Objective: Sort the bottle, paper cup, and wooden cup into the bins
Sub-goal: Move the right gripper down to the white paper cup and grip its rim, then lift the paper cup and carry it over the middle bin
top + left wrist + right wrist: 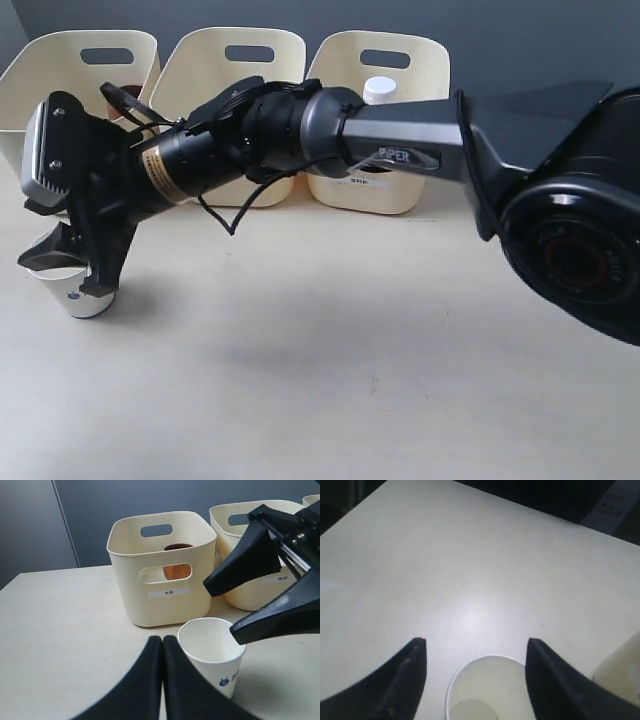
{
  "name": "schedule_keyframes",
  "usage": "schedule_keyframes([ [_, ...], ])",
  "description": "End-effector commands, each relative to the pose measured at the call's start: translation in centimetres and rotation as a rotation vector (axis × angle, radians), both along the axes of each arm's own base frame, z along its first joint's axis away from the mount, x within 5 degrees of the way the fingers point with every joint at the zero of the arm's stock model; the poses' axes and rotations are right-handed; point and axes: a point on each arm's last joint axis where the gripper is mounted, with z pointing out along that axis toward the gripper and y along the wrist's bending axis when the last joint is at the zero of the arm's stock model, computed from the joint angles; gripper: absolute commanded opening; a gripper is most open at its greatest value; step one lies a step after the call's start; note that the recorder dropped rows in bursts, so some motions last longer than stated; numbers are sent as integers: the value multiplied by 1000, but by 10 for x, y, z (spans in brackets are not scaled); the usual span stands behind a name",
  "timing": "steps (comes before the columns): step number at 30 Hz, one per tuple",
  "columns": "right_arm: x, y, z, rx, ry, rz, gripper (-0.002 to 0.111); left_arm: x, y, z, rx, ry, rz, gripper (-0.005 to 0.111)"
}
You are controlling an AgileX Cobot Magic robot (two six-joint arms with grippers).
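Between the spread jaws of the right gripper stands the small white paper cup with a blue logo, upright; I judge they straddle its rim for a grasp. Back from it, the left gripper is pressed together.

Right tool agape, left tool closed.

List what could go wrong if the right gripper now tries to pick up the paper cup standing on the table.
1. The right gripper has its open fingers flanking the thin paper cup near its rim; closing hard or off-centre could crush or tip it.
2. The left gripper, shut, is held back from the cup; if it moved in, the two grippers could collide.
3. The right arm stretches across the front of the bins; a careless swing upward could knock one.
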Motion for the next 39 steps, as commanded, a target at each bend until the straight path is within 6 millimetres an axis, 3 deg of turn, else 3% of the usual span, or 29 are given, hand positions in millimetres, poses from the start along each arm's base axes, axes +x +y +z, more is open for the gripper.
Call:
schedule_keyframes([
  [1, 1, 1, -18, -27, 23, 3, 56, 0, 0, 1, -3, -11, -3, 0],
  [23, 5, 5, -58, -101, 52, -64, 55, 0, 0, 1, -3, -11, -3, 0],
  [26, 7, 5, -58, -104, 46, -84, 43, 0, 0, 1, -3, -11, -3, 0],
  [31, 7, 5, -56, -101, 46, -81, 1, 0, 0, 1, -3, -11, -3, 0],
  [39, 6, 5, -46, -83, 40, -78, 0, 0, 0, 1, -3, -11, -3, 0],
])
